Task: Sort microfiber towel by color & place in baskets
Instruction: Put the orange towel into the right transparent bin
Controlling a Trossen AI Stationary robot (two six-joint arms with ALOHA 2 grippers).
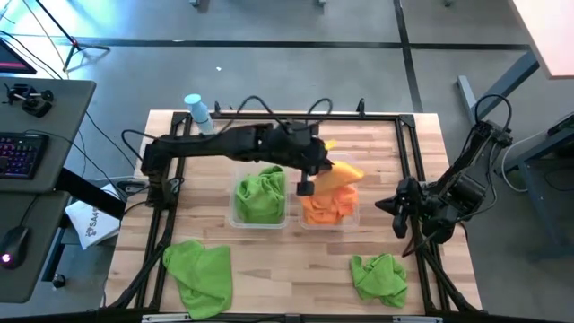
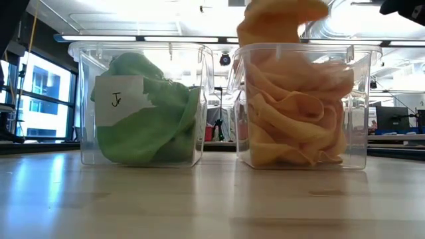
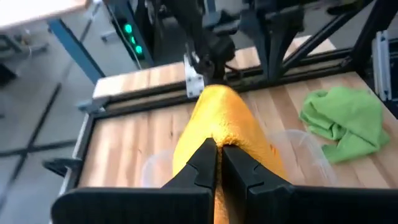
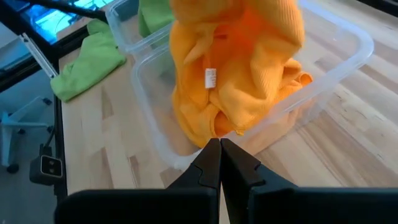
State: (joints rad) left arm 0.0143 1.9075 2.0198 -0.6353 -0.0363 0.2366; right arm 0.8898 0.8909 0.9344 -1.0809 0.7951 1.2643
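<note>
My left gripper (image 1: 307,187) (image 3: 219,155) reaches in from the left and hovers over the right-hand clear bin (image 1: 309,220), shut on an orange towel (image 1: 343,170) (image 2: 279,16). That bin (image 2: 358,99) holds a pile of orange towels (image 1: 327,208). The left-hand bin (image 1: 235,211) (image 2: 86,99) holds green towels (image 1: 260,197). Two loose green towels lie on the table near its front edge, one left (image 1: 199,269), one right (image 1: 378,274) (image 3: 345,118). My right gripper (image 1: 381,205) (image 4: 220,149) waits shut to the right of the bins, pointing at them, touching nothing. My left gripper pinches the orange towel between its two shut fingers, on a bunched fold (image 3: 214,124) that bulges out past the fingertips; how many layers I cannot tell. The towel is raised above the right-hand bin, and its lower part (image 4: 211,112) hangs down onto the orange pile inside.
A pale-blue bottle (image 1: 197,112) stands at the table's far left corner. Dark frame rails (image 1: 408,152) run along the table's edges. A white printed sheet (image 1: 90,222) and a desk with a keyboard (image 1: 20,152) lie off the table's left side.
</note>
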